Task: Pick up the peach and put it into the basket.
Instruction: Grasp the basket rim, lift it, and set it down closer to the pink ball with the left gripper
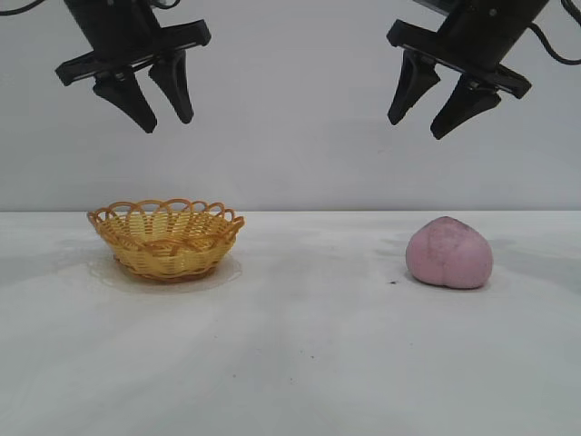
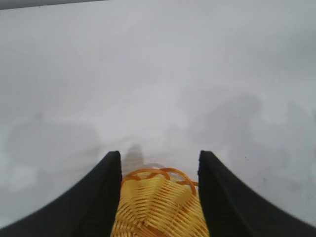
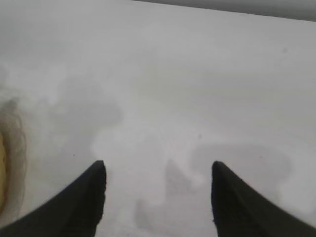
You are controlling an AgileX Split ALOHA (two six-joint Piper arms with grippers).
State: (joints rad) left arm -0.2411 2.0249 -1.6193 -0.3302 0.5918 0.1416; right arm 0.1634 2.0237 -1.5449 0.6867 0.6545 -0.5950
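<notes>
Black left gripper (image 1: 165, 116) and right gripper (image 1: 422, 127): jaws apart, empty, high above wicker basket and dull pink creased peach (image 1: 449, 253) resting on white worktop (image 1: 300, 345).

Dull pink peach (image 1: 449, 253) with faint mottling, yellow-orange woven wicker basket (image 1: 166, 239) with looped rim, black jaws on both grippers, pale grey-white desk (image 1: 300, 354) marked by faint smudges

A bare robot test bench, lab-like: a plain matte white tabletop (image 1: 290, 363) meets a blank pale grey wall (image 1: 290, 136) just behind it, with two black robot arms hanging above the tabletop.
</notes>
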